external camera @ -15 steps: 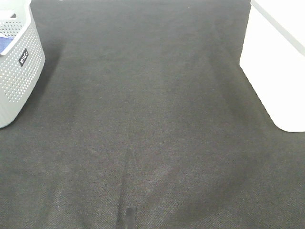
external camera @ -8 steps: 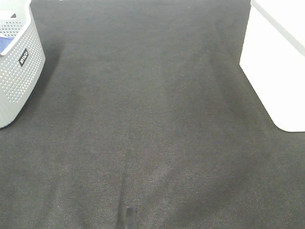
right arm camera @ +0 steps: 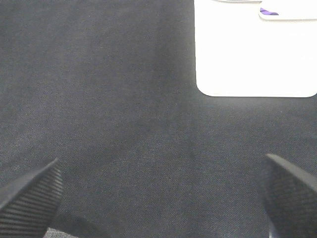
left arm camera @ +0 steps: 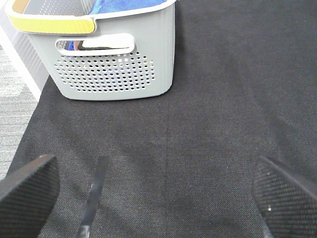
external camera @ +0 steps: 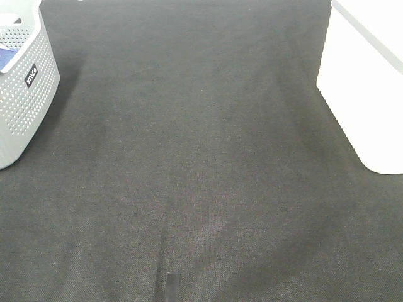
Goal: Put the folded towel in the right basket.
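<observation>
Folded towel isn't showing on the dark mat (external camera: 201,157); blue cloth is sitting in the grey basket (left arm camera: 114,74). I'm holding both pincers (left arm camera: 153,198) (right arm camera: 158,198) wide, empty, probably searching first.

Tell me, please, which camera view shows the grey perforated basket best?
The left wrist view: the grey basket shows its whole front wall, handle slot and blue cloth inside. The exterior high view cuts it at the frame edge; the right wrist view misses it.

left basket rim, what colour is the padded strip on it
Yellow, on the perforated grey plastic basket; the strip shows best in the left wrist view.
</observation>
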### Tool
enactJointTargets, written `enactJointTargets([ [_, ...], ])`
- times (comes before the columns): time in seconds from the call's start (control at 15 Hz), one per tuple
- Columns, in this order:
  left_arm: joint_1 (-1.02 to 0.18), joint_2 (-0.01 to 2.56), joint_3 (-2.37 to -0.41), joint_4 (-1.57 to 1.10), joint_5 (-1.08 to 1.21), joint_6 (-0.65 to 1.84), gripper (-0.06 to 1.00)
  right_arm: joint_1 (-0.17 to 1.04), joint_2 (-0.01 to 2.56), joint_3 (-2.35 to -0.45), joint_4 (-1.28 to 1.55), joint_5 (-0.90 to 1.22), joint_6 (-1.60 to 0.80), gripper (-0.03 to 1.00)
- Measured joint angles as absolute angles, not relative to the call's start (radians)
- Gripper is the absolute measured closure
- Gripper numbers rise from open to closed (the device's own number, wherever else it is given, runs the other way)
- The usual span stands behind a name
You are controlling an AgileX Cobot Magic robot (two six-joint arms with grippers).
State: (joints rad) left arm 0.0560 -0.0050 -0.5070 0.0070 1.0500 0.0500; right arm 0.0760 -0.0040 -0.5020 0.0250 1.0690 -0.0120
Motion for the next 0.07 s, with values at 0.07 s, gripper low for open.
enactJointTargets([
  [0.07,0.056,-0.005,-0.507,0.007,1.050,0.050,-0.05,0.076,-0.004,-0.502,0.025,1.069,-0.012,-0.02],
])
